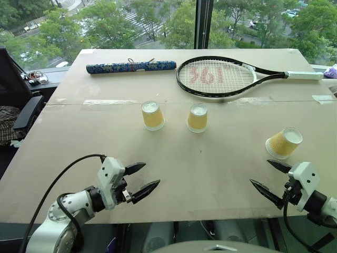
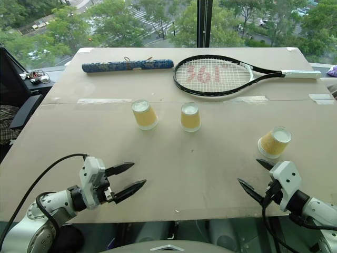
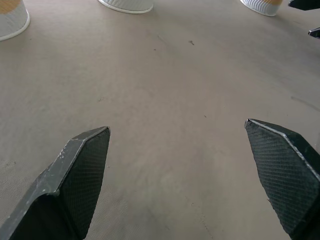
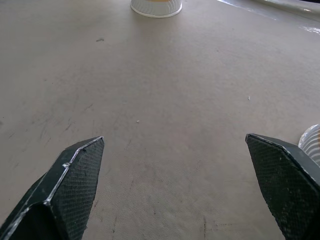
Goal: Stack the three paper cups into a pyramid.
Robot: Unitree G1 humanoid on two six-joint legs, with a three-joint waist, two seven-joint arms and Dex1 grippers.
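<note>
Yellow paper cups point(image 1: 152, 116) point(image 1: 197, 117) point(image 1: 283, 143) are spread unstacked across the worktop point(image 1: 210, 168); their rims are cropped in wrist views. Left end effector point(image 1: 141, 179) and right end effector point(image 1: 268, 179) are spread wide, empty.

Head stereo pair: high, facing fwd & down over desk point(image 1: 210, 174) toward window; both eyes share whole scene, slight sideways offset; wrist cams: low, close to desk surface, looking along own jaws; both catch cup bases.
</note>
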